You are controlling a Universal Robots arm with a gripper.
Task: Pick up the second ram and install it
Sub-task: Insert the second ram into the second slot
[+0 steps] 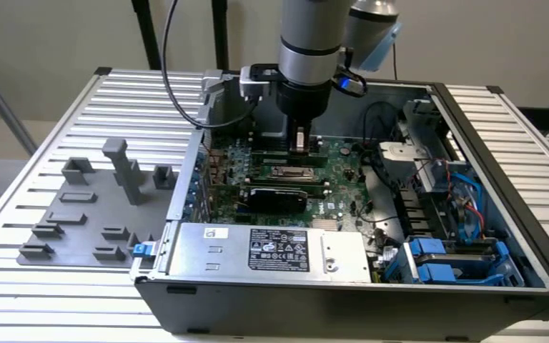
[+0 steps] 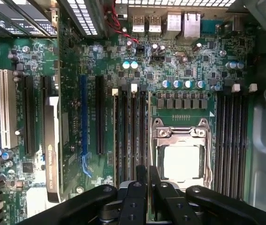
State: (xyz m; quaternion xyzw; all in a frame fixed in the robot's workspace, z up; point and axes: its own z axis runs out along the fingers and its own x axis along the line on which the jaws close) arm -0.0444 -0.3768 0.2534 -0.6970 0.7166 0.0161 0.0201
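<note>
I see my gripper (image 1: 300, 143) low inside the open computer case (image 1: 503, 236), over the motherboard (image 2: 189, 75). Its fingers (image 2: 154, 180) are pinched on the second ram (image 2: 142, 176), held on edge, long side along the memory slots (image 2: 130, 136) beside the CPU socket (image 2: 181, 150).

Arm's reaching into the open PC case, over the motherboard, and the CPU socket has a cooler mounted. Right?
Not quite. The CPU socket has no cooler mounted: the wrist view shows its bare metal frame and pale chip lid. The rest holds: the arm reaches into the open PC case, over the motherboard.
</note>
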